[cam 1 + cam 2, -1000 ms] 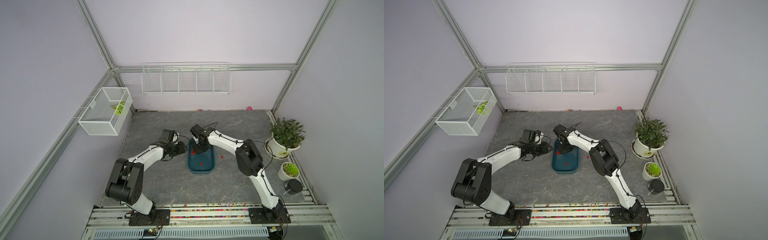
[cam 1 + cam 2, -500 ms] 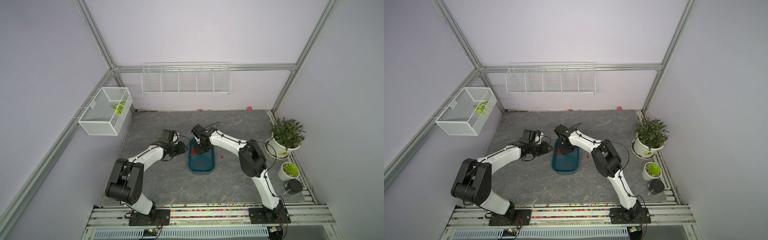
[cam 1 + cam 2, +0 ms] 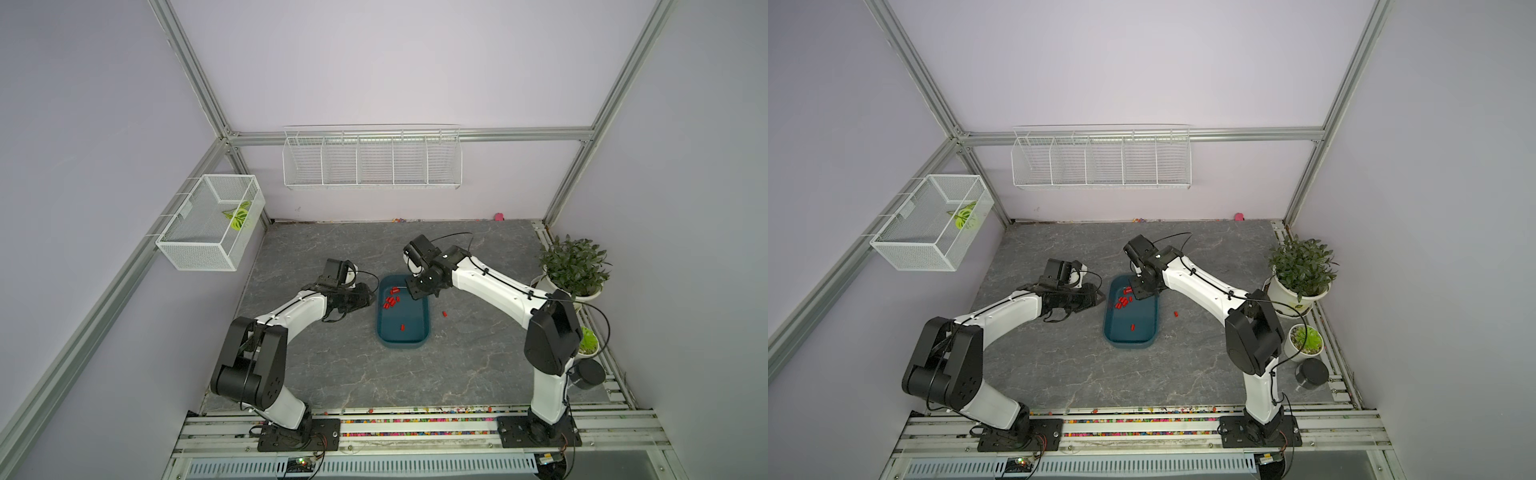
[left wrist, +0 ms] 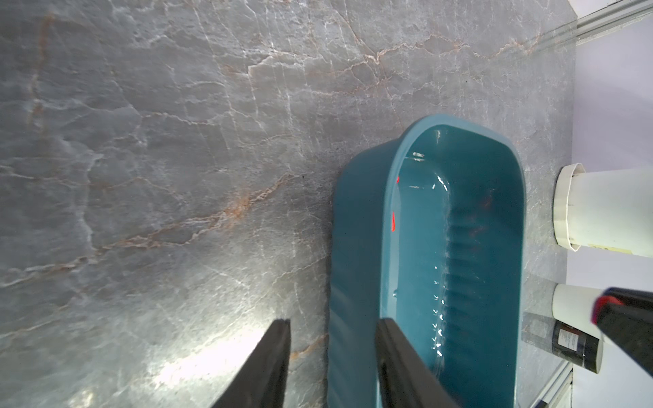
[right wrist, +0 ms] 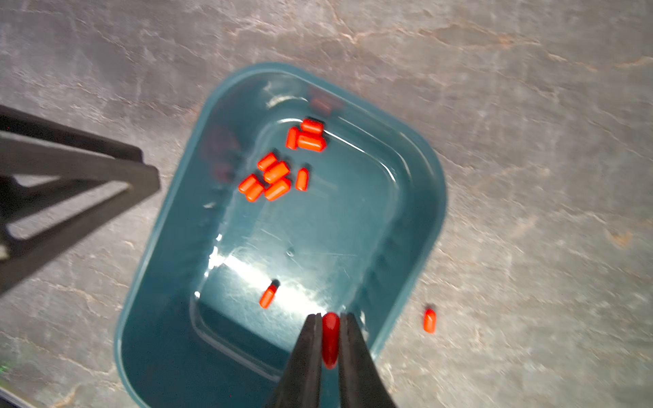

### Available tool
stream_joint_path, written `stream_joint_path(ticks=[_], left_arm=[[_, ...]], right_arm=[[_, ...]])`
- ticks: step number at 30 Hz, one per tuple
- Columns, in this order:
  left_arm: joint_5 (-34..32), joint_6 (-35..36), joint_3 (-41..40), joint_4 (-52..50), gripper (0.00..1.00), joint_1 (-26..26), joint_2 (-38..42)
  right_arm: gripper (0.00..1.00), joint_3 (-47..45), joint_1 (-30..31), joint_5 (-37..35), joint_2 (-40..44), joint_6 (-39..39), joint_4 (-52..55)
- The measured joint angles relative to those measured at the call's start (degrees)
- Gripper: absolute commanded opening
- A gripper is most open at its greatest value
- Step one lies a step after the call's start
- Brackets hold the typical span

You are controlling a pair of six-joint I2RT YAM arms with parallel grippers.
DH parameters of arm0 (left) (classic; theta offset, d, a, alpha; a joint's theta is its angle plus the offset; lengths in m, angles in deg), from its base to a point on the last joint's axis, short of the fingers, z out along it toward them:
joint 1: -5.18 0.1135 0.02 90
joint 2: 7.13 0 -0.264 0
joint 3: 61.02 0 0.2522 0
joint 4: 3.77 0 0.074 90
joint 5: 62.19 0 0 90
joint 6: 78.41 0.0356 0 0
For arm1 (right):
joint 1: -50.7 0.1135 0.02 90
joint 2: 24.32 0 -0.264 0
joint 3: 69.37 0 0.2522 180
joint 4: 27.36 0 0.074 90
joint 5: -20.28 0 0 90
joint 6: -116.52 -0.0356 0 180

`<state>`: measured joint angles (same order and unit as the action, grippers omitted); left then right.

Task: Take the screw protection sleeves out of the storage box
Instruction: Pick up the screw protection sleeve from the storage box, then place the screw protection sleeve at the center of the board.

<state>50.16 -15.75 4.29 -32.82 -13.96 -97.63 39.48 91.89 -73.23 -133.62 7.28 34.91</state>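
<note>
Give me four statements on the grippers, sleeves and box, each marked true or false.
1. The right gripper pinches a red sleeve. True.
2. The storage box is emptied of sleeves. False: a cluster of sleeves lies inside.
3. A lone sleeve lies on the table outside the box. True.
4. The left gripper holds a sleeve too. False: no sleeve there; it straddles the box's wall, one jaw inside, one outside.
</note>
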Motion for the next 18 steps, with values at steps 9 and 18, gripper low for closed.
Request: stream_joint_path(ticks=[9,18], left_arm=[[0.46,0.00,0.00,0.02,0.46,0.02,0.00],[0.68,0.00,0.00,0.04,0.46,0.02,0.00]], right_arm=[[0.16,-12.33,-5.92,-0.22,7.48,0.24,-1.11],[0.16,-17.92,-9.11,1.51,8.22,0.74,-3.89]])
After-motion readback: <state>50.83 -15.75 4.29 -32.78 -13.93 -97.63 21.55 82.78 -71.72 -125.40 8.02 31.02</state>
